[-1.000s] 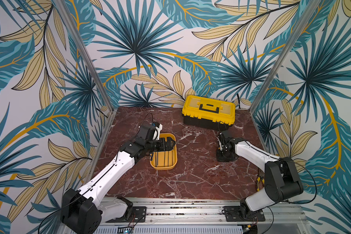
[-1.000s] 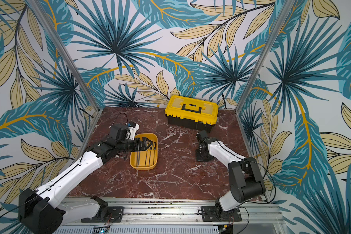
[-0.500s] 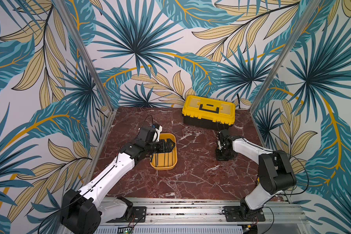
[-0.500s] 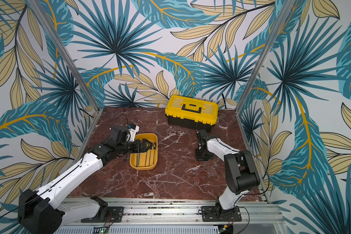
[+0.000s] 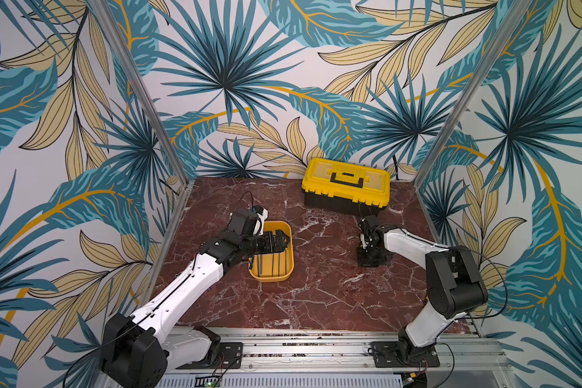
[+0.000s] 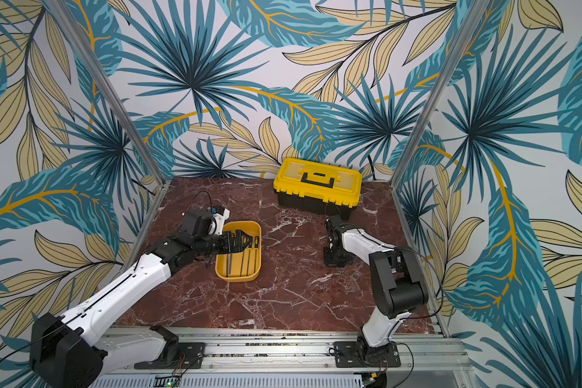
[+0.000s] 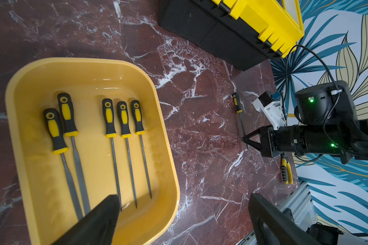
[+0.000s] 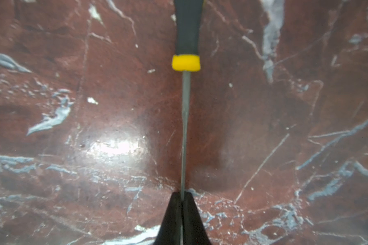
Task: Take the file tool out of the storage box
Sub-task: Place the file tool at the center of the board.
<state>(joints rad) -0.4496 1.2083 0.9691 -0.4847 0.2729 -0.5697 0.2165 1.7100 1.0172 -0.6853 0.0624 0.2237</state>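
Left gripper (image 5: 280, 240): jaws spread wide above shallow yellow-orange plastic storage box (image 7: 83, 60) holding five black-and-yellow-handled steel files (image 7: 124, 121). Right gripper (image 8: 182, 199): pinching the thin shaft of a sixth such file (image 8: 185, 127) low over red marble tabletop (image 8: 72, 106), well apart from box

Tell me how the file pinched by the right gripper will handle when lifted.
Probably stiff: the file shows a thin, straight metal shaft. Likely handle-heavy: gripped far from its handle, it may pivot or slip in the jaws. On the glossy marble it could slide easily.
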